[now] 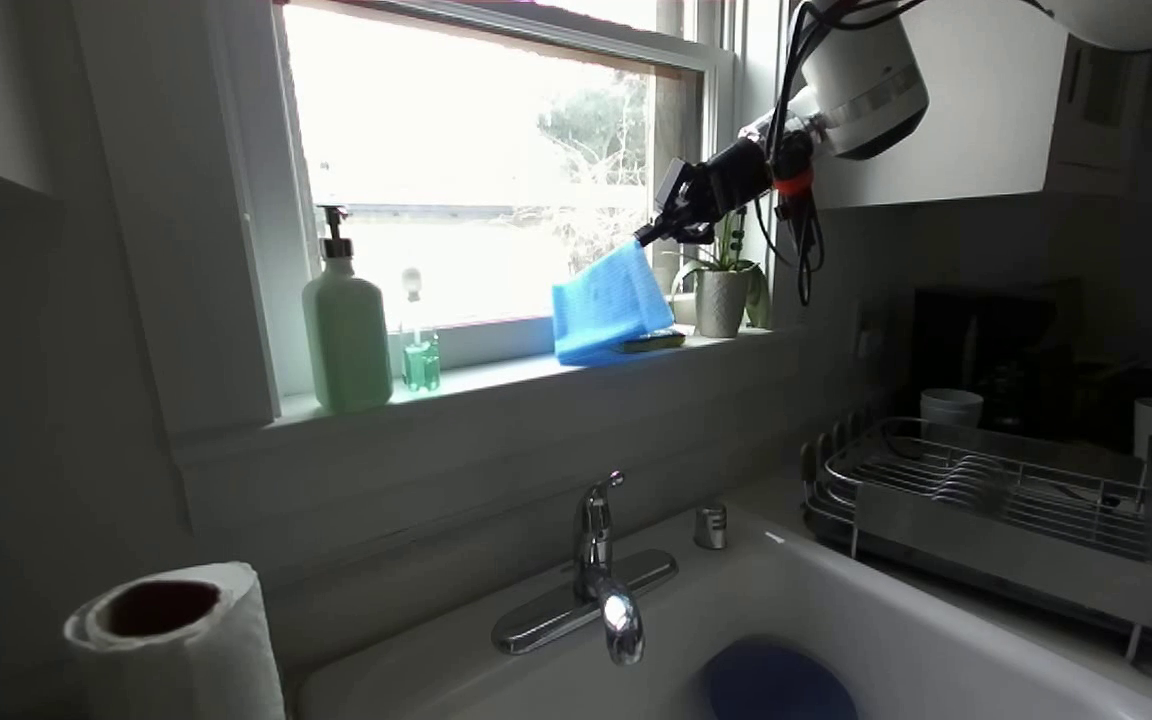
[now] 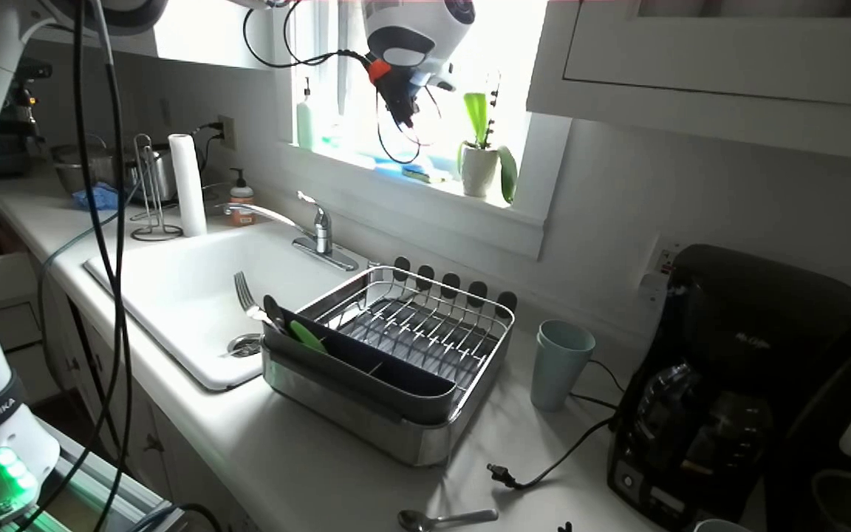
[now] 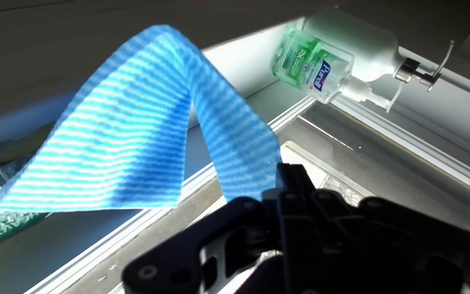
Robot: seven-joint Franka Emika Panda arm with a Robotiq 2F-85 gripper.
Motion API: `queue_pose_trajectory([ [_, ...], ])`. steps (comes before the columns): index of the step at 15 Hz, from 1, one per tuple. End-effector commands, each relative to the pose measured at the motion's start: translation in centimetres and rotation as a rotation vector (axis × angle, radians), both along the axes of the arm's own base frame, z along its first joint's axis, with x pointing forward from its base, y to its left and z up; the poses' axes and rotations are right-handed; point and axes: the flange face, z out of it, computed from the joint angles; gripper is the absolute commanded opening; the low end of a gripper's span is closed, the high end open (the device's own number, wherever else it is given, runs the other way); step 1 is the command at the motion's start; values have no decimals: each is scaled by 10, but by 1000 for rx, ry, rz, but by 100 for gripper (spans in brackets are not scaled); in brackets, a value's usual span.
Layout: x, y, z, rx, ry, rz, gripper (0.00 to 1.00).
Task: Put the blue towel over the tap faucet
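In an exterior view, the tap faucet [image 1: 593,530] stands in front, on the back edge of the sink [image 1: 416,668]. Behind it, the sanitizer bottle [image 1: 421,364] is on the window sill [image 1: 496,375]. After an open gap comes the blue towel [image 1: 608,305], hanging at the sill; whether its lower edge touches, I cannot tell. The gripper [image 1: 642,239] is closed upon its upper corner. Farther stands the plant pot [image 1: 721,303].

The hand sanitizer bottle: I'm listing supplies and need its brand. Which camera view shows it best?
The wrist view: the hand sanitizer bottle is largest there, and its Purell lettering is readable, though the bottle appears slanted. Both exterior views show it small and washed out by backlight on the windowsill, its lettering unreadable.
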Motion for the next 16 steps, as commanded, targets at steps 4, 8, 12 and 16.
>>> queue_pose_trajectory([
  [4,-41,49,51,49,-52,6,1],
  [8,-63,74,78,61,-91,28,1],
  [12,-58,84,89,23,-98,63,1],
  [16,-65,89,91,18,-105,66,1],
])
